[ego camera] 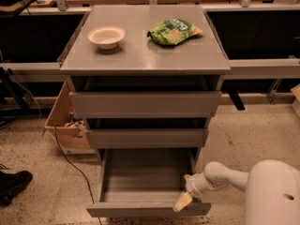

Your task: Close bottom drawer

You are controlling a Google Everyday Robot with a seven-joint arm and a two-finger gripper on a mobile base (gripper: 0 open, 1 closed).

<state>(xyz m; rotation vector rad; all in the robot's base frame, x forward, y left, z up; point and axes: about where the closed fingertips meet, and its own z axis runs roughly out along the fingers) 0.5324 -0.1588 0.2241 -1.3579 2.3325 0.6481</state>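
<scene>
Gripper, grip unclear, at the front edge of pulled-out bottom drawer

Tool at bottom drawer front-right corner.

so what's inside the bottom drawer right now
The bottom drawer shows a bare grey floor with nothing lying in it. The gripper sits at its front right corner and covers that spot. The strip just behind the front panel is hidden too.
</scene>
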